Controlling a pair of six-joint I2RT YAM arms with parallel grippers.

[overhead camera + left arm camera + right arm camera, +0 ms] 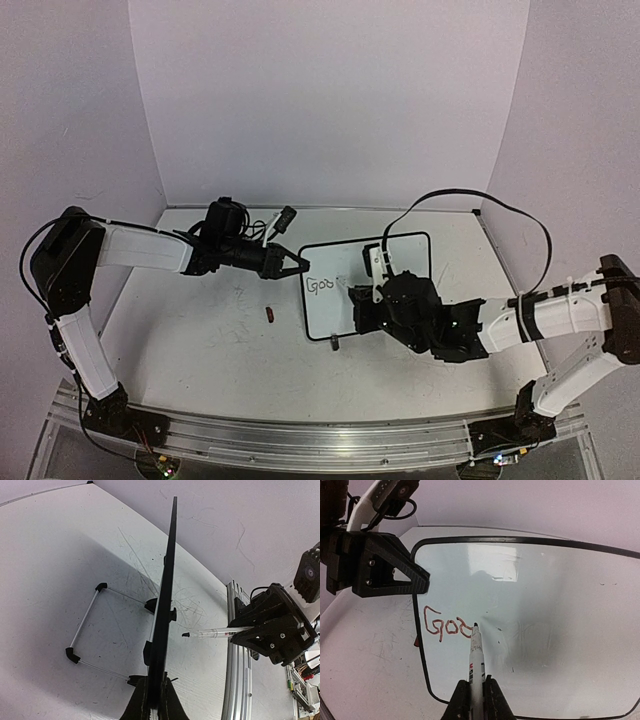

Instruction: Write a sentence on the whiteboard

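The whiteboard [400, 262] stands tilted at the table's middle right. My left gripper [298, 263] is shut on its left rim; the left wrist view shows the board edge-on [167, 580] between the closed fingers [136, 705], with its wire stand [85, 625] behind. My right gripper [475, 695] is shut on a white marker [476, 655] whose tip is just off the board. The sentence [445, 626] reads "Go" plus a part-drawn third letter, in reddish ink near the board's left edge. The writing [318, 286] also shows from above.
A small red marker cap [271, 315] lies on the scuffed tabletop left of the board. A black stand foot [334, 345] sticks out below the board's front corner. An aluminium rail [235, 680] runs along the near table edge. Walls close in behind and at both sides.
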